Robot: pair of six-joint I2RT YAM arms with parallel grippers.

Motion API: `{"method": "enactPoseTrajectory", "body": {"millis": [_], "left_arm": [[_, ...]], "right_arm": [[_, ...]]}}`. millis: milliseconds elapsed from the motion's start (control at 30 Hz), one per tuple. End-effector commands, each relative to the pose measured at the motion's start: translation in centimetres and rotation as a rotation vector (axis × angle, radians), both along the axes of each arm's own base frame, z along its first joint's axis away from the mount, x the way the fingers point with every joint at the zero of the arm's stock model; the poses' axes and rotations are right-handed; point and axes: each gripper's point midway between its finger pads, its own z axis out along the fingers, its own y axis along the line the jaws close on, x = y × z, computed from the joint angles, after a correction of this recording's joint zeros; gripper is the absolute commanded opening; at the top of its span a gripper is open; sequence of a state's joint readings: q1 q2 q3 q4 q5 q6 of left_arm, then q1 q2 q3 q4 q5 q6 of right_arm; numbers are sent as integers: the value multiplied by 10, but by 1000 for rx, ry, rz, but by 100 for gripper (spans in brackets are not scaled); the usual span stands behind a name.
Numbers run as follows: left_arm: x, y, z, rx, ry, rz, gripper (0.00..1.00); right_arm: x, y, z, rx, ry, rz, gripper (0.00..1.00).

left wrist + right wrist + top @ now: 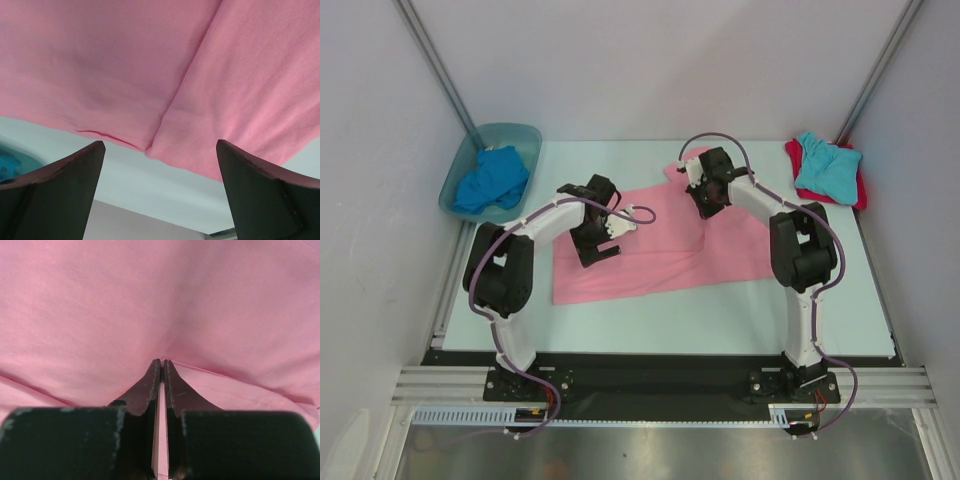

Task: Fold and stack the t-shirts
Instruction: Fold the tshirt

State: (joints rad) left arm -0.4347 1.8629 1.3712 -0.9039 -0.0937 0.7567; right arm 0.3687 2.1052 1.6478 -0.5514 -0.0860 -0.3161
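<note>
Tub (520,138) holding blue shirt (492,180) far-left; right fingers (150,385) pinch pink shirt (660,250); left fingers (60,185) apart

The top view looks down from above and behind, taking in the whole table (720,310). Both wrist views face the pink t-shirt (660,255) from very close; all three views share it.

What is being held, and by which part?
Right gripper pinches the pink t-shirt at a fold near its far edge; left gripper is open, holding nothing.
</note>
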Motion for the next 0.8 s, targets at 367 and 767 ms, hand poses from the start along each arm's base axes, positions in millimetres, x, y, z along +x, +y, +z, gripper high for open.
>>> {"method": "enactPoseTrajectory", "body": {"millis": [367, 767], "left_arm": [[6, -7, 10, -23, -24, 5, 100], [3, -4, 5, -16, -69, -17, 100]], "right_arm": [[23, -9, 65, -37, -223, -58, 71], [4, -104, -2, -187, -80, -244, 0]]}}
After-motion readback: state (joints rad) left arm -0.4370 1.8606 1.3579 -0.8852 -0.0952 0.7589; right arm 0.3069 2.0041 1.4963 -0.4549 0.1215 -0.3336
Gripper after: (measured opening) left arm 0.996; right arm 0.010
